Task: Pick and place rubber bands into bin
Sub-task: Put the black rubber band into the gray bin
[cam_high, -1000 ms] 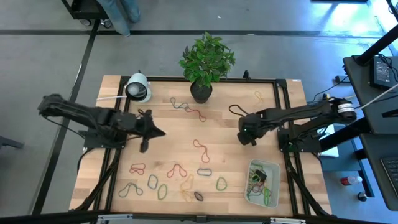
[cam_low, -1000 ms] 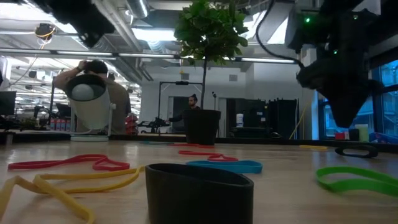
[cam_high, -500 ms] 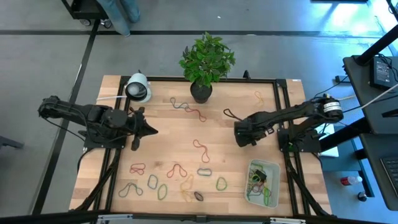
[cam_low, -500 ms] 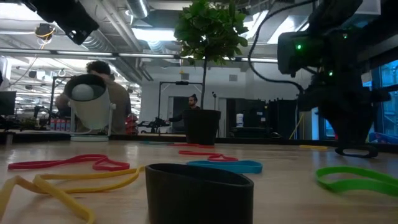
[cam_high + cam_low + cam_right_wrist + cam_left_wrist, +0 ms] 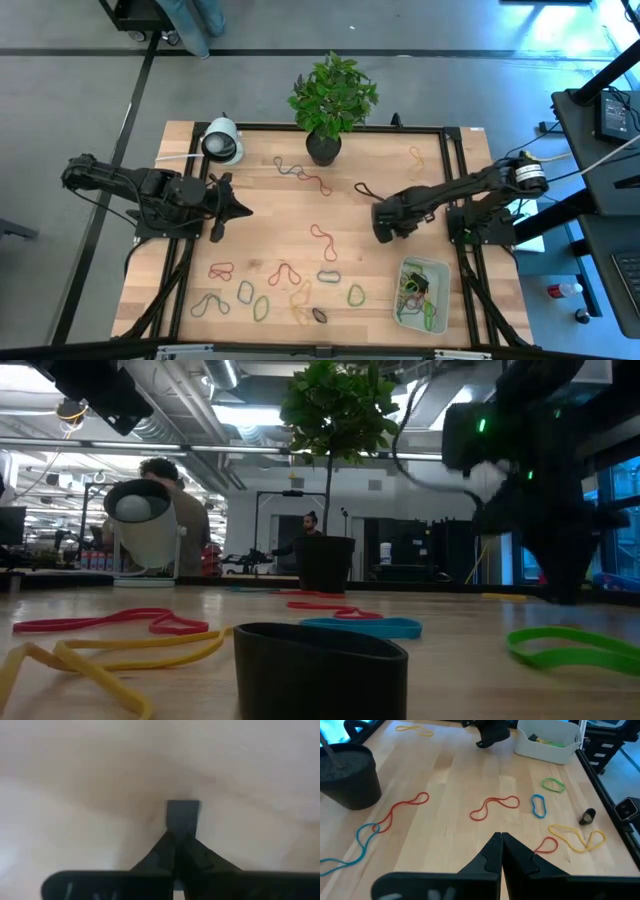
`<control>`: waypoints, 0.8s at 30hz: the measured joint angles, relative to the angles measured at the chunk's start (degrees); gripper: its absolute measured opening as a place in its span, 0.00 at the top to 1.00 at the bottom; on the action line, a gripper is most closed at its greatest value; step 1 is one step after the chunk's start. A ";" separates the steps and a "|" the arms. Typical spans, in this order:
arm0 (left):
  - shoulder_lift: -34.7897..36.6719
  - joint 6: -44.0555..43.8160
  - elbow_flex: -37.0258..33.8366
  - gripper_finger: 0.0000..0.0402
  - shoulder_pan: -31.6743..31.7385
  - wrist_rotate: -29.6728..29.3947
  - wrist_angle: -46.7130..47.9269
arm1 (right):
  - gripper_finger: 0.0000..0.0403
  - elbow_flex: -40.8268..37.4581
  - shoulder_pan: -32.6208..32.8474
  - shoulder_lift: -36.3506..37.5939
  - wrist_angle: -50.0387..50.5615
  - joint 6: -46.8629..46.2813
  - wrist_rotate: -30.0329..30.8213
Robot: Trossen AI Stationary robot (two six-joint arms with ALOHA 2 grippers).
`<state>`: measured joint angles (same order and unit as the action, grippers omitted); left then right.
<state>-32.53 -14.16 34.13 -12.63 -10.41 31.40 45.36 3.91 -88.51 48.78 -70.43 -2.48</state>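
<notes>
My right gripper [image 5: 383, 230] points down at the table right of the middle, shut on a black rubber band. In the low view this gripper [image 5: 560, 595] reaches the tabletop and hides the band. Several more rubber bands lie flat: a red one [image 5: 322, 240], a blue one [image 5: 328, 275], a green one [image 5: 355, 294] and a yellow one [image 5: 300, 300]. The bin [image 5: 422, 290] stands at the near right with bands inside. My left gripper [image 5: 235, 208] waits shut above the table's left side. My right gripper comes from above, fingers pointing down. A short dark strip of the band [image 5: 182, 815] shows just past the shut fingertips, pinched between them. The rest of the band is hidden under the gripper. Whether the pinched part is off the table, I cannot tell.
A dark plant pot [image 5: 323, 148] stands at the far middle, and a white round device [image 5: 222, 140] at the far left. A wide black band [image 5: 319, 315] stands on edge near the front. More bands [image 5: 300, 175] lie left of the far middle. A black frame [image 5: 455, 180] borders the table.
My right gripper has sunk to the tabletop while shifting toward the left and near edges, and its fingers have shut around the black band. The gripper's cable loop has moved a little the same way. My left gripper has drawn back slightly toward the left edge.
</notes>
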 joint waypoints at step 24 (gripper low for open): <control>-0.02 1.40 0.01 0.99 -0.01 -0.44 0.09 | 1.00 21.77 39.74 5.07 16.94 -43.46 0.75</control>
<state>-32.56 -12.75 34.14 -12.64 -10.85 31.48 67.13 43.65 -83.44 65.72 -113.88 -1.73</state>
